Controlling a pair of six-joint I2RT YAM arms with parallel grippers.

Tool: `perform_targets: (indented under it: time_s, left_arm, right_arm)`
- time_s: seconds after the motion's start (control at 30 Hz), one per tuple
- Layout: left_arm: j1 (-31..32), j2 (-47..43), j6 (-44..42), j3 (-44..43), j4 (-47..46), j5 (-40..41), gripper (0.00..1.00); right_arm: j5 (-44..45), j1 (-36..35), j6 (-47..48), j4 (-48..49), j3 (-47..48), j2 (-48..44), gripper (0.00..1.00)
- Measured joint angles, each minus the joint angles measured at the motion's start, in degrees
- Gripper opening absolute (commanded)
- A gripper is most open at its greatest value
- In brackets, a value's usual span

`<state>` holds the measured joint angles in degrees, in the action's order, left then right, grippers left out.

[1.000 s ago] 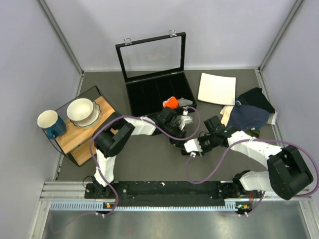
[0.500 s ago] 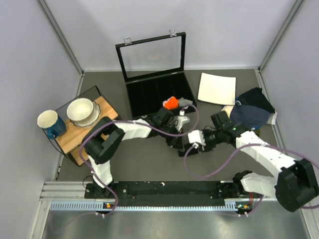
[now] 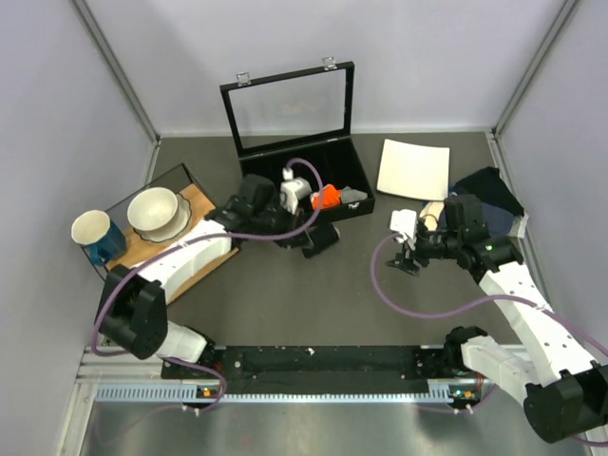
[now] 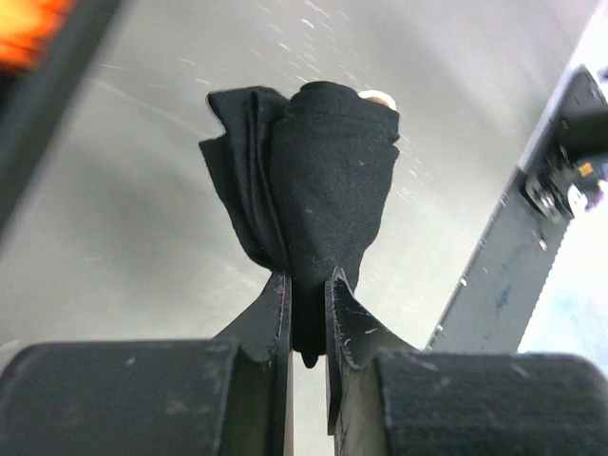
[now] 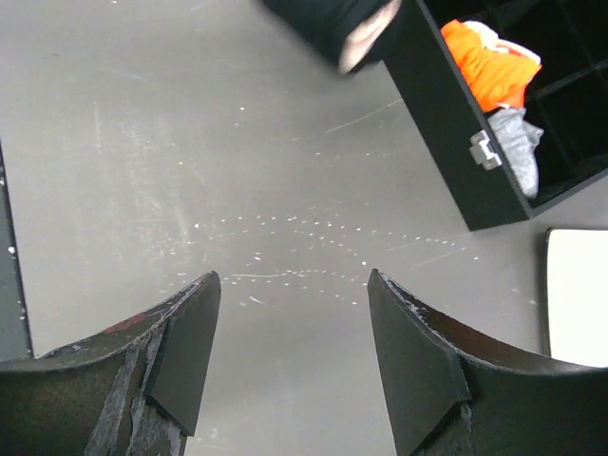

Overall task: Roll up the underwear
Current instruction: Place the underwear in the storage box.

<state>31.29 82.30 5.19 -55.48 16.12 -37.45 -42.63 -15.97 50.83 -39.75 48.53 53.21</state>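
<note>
The underwear (image 4: 328, 180) is a tight black roll with a beige tip showing at its far end. My left gripper (image 4: 307, 285) is shut on the roll's near end and holds it off the grey table. In the top view the left gripper (image 3: 312, 232) and the underwear (image 3: 324, 243) hang just in front of the black case. My right gripper (image 3: 404, 263) stands apart to the right, open and empty. The right wrist view shows the right gripper (image 5: 293, 277) over bare table, with the underwear (image 5: 328, 24) at the top edge.
An open black case (image 3: 302, 169) holds an orange cloth roll (image 3: 328, 197) and a grey cloth (image 5: 518, 157). A white plate (image 3: 414, 169) and a navy garment (image 3: 480, 209) lie at the right. At the left, a bowl (image 3: 157, 211) sits on a wooden board beside a mug (image 3: 95, 233).
My right gripper opened, let go of the roll and drew back to the right. My left arm carried the rolled underwear up and left toward the black case.
</note>
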Motion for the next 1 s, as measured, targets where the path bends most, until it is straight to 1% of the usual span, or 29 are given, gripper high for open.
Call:
perform_targets:
  time_s: [0.13, 0.23, 0.33, 0.4, 0.57, 0.67, 0.87, 1.0]
  left_arm:
    - [-6.8, -0.5, -1.4, -7.7, 5.9, 5.0, 0.0]
    - [-10.3, 0.9, -2.6, -14.1, 9.0, 9.2, 0.0]
    - [-11.6, 4.1, -4.2, -19.6, 11.0, 13.6, 0.0]
    - [-11.8, 8.0, -5.4, -23.7, 12.6, 17.1, 0.0]
    - [-11.8, 15.3, -6.6, -28.4, 15.5, 22.3, 0.0]
    - [-11.8, 18.6, -6.9, -29.3, 16.7, 24.9, 0.0]
    - [-11.8, 23.6, -6.8, -31.4, 18.3, 26.9, 0.0]
    - [-11.7, 24.8, -6.6, -31.9, 18.2, 26.9, 0.0]
  right_arm:
    - [-0.1, 0.1, -2.2, -0.2, -0.9, 0.0, 0.65]
    - [-0.4, 0.1, -3.2, -0.2, -0.9, -0.1, 0.65]
    - [-0.6, 0.1, -3.6, -0.2, -0.9, -0.3, 0.65]
    - [-0.6, 0.1, -3.6, -0.2, -0.9, -0.4, 0.66]
    - [-0.3, 0.1, -4.0, -0.2, -1.0, -0.5, 0.66]
    - [0.0, 0.1, -4.0, -0.2, -1.3, -0.5, 0.66]
    - [0.4, 0.1, -4.0, -0.2, -1.3, -0.5, 0.66]
    - [0.7, 0.1, -4.0, -0.1, -1.3, -0.5, 0.66]
